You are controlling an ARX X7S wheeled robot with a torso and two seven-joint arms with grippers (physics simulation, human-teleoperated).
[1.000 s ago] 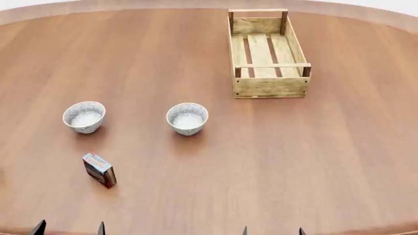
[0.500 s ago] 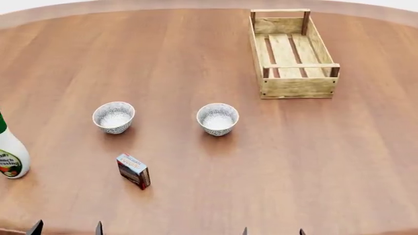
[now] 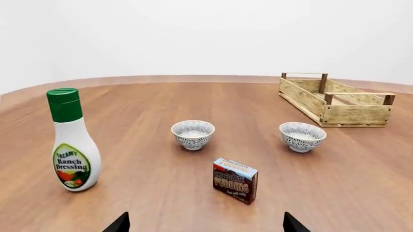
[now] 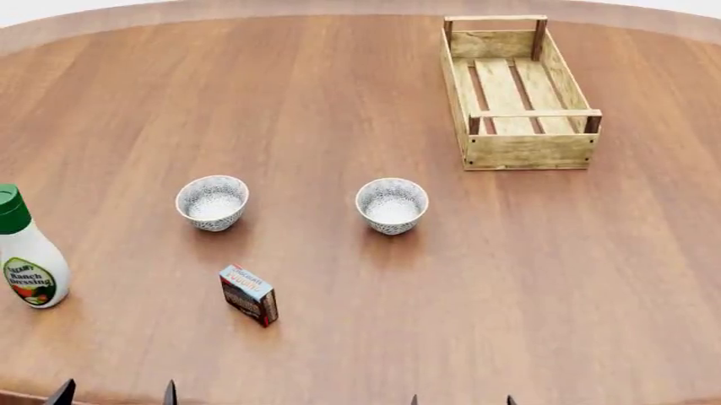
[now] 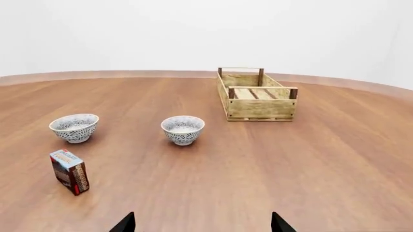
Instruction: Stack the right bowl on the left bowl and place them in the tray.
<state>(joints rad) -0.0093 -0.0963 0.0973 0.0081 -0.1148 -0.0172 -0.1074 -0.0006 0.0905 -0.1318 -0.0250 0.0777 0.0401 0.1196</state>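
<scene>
Now: table [image 4: 338, 101] fills frame | tray [image 4: 560, 152] upper right, holds nothing | ranch bottle [image 4: 29, 253] left edge | left bowl [image 4: 212, 202] and right bowl [image 4: 393, 205] centre, well apart | pudding box [image 4: 249, 294] lower left | left gripper [image 4: 113, 393] and right gripper [image 4: 462, 399] bottom edge, fingers apart, holding nothing

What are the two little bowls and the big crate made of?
The left bowl and the right bowl look like glazed ceramic: smooth white insides and a fine dark speckled pattern outside, though a render leaves that open. The tray looks like raw, unpainted wood: pale planks with visible grain, gaps between the bottom slats, and darker corner posts.
</scene>
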